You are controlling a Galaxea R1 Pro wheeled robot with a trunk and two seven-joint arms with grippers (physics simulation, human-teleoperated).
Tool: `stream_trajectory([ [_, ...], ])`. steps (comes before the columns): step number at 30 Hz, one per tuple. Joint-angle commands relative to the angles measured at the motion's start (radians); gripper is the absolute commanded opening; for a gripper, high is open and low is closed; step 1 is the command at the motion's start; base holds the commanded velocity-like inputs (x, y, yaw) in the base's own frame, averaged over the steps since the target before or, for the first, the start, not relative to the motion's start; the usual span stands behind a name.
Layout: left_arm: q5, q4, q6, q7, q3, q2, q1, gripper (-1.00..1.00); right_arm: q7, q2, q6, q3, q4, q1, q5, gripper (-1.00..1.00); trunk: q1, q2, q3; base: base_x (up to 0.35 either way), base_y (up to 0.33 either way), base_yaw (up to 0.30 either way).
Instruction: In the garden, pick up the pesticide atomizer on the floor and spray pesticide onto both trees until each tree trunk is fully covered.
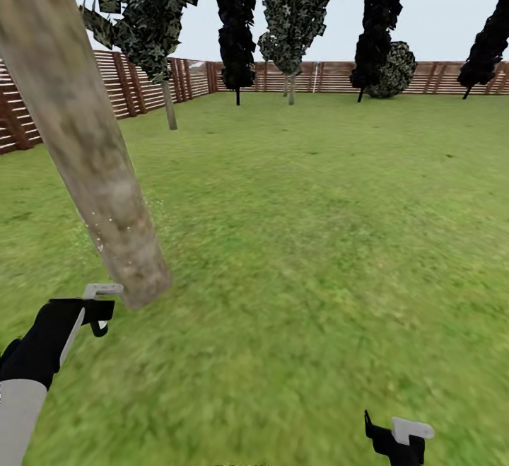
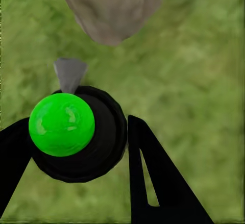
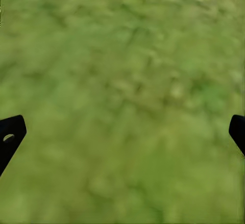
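**Atomizer clamped beside the tree trunk**

I see the pesticide atomizer (image 2: 76, 137), green-capped, clamped between my left gripper (image 2: 76, 152) fingers, just beside the tree trunk (image 1: 85, 148) base. My right gripper (image 3: 122, 132) hangs spread wide and empty over lawn (image 1: 318, 240), well apart from the trunk.

Just ahead of the left gripper's (image 2: 76, 147) jaws: the atomizer (image 2: 76, 137) held between them, then the tree trunk (image 1: 92, 162) base. Below the right gripper's (image 3: 122, 132) wide jaws: lawn (image 3: 122, 81). Far beyond: fence (image 1: 424, 77).
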Motion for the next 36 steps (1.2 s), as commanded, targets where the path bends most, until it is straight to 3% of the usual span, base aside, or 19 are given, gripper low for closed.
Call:
stream_trajectory([
  [1, -0.011, -0.002, 0.004, -0.009, 0.002, -0.001, 0.001, -1.0, -0.004, 0.0, -0.002, 0.006, 0.0, 0.0, -0.003, 1.0, 0.0, 0.0, -0.001, -0.075, -0.272, 0.259],
  [5, -0.009, 0.0, 0.005, -0.009, 0.002, -0.003, 0.007, -1.0, -0.004, 0.0, -0.002, 0.006, 0.0, 0.0, -0.003, 1.0, 0.0, 0.0, -0.001, -0.031, -0.274, 0.272],
  [11, -0.008, 0.071, 0.004, -0.009, 0.003, -0.018, 0.016, -1.0, -0.004, 0.0, -0.002, 0.006, 0.0, 0.0, -0.003, 1.0, 0.0, 0.0, -0.001, 0.202, -0.212, 0.244],
  [23, -0.012, 0.062, 0.015, -0.02, -0.001, -0.019, 0.005, -1.0, -0.004, 0.0, -0.002, 0.006, 0.0, 0.0, -0.003, 1.0, 0.0, 0.0, -0.001, 0.073, -0.049, 0.071],
  [26, -0.011, 0.082, 0.113, -0.023, -0.001, -0.015, -0.055, -1.0, -0.004, 0.0, -0.002, 0.006, 0.0, 0.0, -0.003, 1.0, 0.0, 0.0, -0.001, 0.0, 0.0, 0.071],
  [29, -0.013, 0.092, 0.13, -0.025, 0.001, -0.006, -0.059, -1.0, -0.004, 0.0, -0.002, 0.006, 0.0, 0.0, -0.003, 1.0, 0.0, 0.0, -0.001, 0.0, 0.0, 0.006],
  [33, -0.008, 0.1, 0.077, -0.017, -0.002, -0.014, -0.058, -1.0, -0.004, 0.0, -0.002, 0.006, 0.0, 0.0, -0.003, 1.0, 0.0, 0.0, -0.001, 0.0, 0.0, 0.005],
  [36, -0.007, 0.098, 0.063, -0.012, -0.001, -0.04, -0.059, -1.0, -0.004, 0.0, -0.002, 0.006, 0.0, 0.0, -0.003, 1.0, 0.0, 0.0, -0.001, 0.0, 0.0, 0.21],
])
